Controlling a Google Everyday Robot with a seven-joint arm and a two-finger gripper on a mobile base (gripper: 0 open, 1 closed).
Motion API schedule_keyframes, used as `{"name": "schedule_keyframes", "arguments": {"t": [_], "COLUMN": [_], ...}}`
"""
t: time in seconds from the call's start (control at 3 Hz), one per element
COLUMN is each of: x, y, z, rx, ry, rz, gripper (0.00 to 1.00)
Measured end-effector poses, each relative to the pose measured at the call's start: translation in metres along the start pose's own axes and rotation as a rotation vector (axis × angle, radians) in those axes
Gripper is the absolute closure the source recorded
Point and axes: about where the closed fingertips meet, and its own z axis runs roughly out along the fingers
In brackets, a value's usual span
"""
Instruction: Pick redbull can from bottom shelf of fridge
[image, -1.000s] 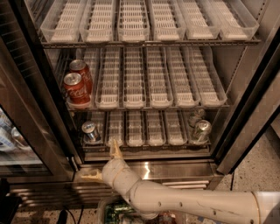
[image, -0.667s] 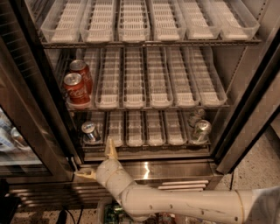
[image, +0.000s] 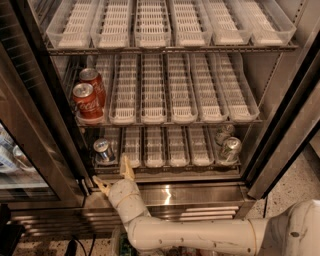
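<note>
Fridge (image: 276, 150) door is open. Redbull can (image: 103, 150) stands upright in the far-left lane of the bottom shelf (image: 175, 148), near the front edge, nothing touching it. Gripper (image: 114, 176) sits low at the steel sill (image: 200, 192), just below and slightly right of the can and outside the shelf. Fingers (image: 126, 167) are spread apart and hold nothing; one points up at the shelf lip, the other out to the left. Arm (image: 200, 234) comes in from the lower right. Step in hand is the approach to the grasp. To do it well, it likely needs to lift the gripper over the shelf lip, shift left until the can's body lies between the fingers, push in level, and close on the middle of the body, not the top. The can is slim and looks easy to tip, so the entry should be slow and centred. Likely risks are a finger catching the wire lip or the tray wall, or nudging the can back down the lane. Coke cans (image: 86, 102) on the rack above and silver cans (image: 231, 148) at the far right of the same shelf are well apart and not targets. Versus 0.7 s ago: the gripper seems slightly higher and nearer the lip, the left finger raised; cans unmoved.
</note>
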Motion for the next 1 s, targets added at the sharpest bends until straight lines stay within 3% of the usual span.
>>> {"name": "schedule_keyframes", "arguments": {"t": [0.33,0.67,1.0], "x": [0.004,0.006,0.007], "y": [-0.008,-0.008,0.0], "z": [0.004,0.007,0.014], "rx": [0.069,0.114,0.131], "ry": [-0.002,-0.01,-0.025], "rz": [-0.007,0.009,0.036], "gripper": [0.26,0.43,0.42]}}
